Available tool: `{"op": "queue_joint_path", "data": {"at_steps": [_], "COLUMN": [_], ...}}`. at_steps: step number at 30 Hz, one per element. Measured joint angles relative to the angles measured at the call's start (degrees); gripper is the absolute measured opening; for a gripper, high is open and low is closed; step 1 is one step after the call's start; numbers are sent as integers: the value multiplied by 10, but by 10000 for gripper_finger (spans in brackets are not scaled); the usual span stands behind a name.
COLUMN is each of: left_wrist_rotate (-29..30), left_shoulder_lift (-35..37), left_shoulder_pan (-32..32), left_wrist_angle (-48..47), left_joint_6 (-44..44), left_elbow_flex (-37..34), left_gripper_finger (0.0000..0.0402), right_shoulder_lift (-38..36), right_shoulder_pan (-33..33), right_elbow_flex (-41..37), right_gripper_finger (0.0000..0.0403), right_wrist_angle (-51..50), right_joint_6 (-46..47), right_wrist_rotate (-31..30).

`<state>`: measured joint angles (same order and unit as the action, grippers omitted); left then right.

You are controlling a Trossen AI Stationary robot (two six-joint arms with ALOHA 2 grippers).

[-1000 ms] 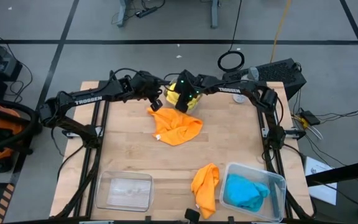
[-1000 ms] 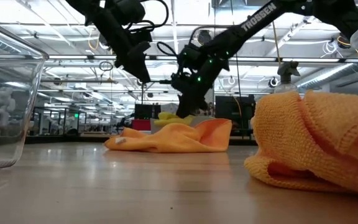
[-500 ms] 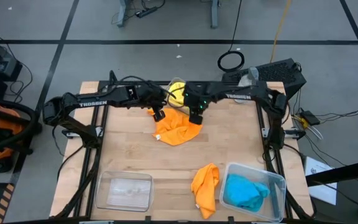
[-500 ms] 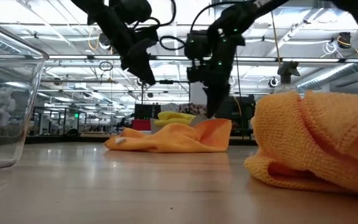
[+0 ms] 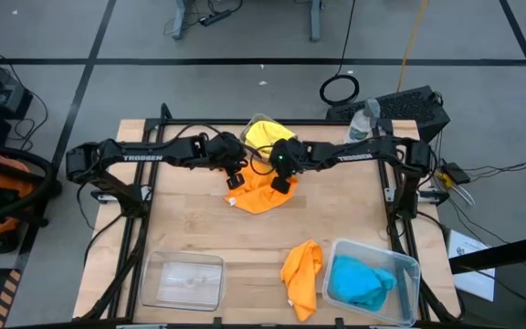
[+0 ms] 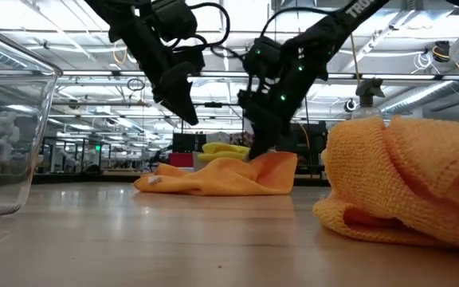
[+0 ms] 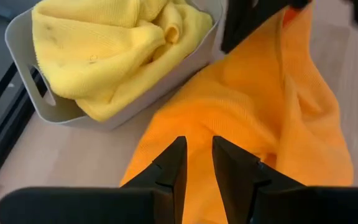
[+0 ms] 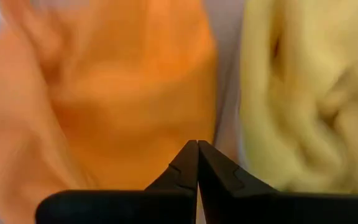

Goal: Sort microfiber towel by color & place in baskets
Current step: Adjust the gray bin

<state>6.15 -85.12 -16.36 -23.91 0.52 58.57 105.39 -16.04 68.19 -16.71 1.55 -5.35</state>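
Observation:
A crumpled orange microfiber towel (image 5: pixel 261 194) lies on the table at mid-far. Behind it, yellow towels (image 5: pixel 263 133) fill the small grey basket (image 7: pixel 27 74). My left gripper (image 5: pixel 234 180) hovers above the orange towel's left part, open by a narrow gap with nothing between the fingers (image 7: pixel 196 158). My right gripper (image 5: pixel 281 185) is shut, and its tip (image 6: pixel 255 151) is at the towel's far right edge. A second orange towel (image 5: pixel 302 274) lies near the front, beside a clear basket (image 5: pixel 407 265) holding blue towels (image 5: pixel 363 281). My right gripper points slanting down from the far right, its shut fingertips (image 8: pixel 197 144) at the orange towel's raised far edge (image 6: pixel 273 158). Whether they touch the cloth, I cannot tell.
A clear basket (image 5: pixel 188 279) with nothing in it stands at the front left. A clear bottle (image 5: pixel 362 119) stands at the far right corner. Bare wood lies between the two orange towels and along the table's left side.
My right gripper, shut throughout, has gone from in front of the yellow towels' basket toward the near edge, and is now at the orange towel. My left gripper has moved down and toward the table's near edge, closing in on the same towel. The towels lie as before.

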Motion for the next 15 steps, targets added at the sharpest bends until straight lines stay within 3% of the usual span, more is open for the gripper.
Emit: {"op": "queue_joint_path", "data": {"at_steps": [5, 15], "left_wrist_rotate": [1, 1], "left_shoulder_lift": [0, 0], "left_shoulder_pan": [6, 17], "left_wrist_angle": [2, 6], "left_joint_6": [6, 6], "left_elbow_flex": [0, 0], "left_gripper_finger": [83, 83], "right_shoulder_lift": [12, 12], "right_shoulder_pan": [-1, -48], "right_elbow_flex": [1, 0], "right_gripper_finger": [0, 0], "right_wrist_angle": [-1, -16], "right_joint_6": [8, -12], "right_wrist_rotate": [-54, -67]}}
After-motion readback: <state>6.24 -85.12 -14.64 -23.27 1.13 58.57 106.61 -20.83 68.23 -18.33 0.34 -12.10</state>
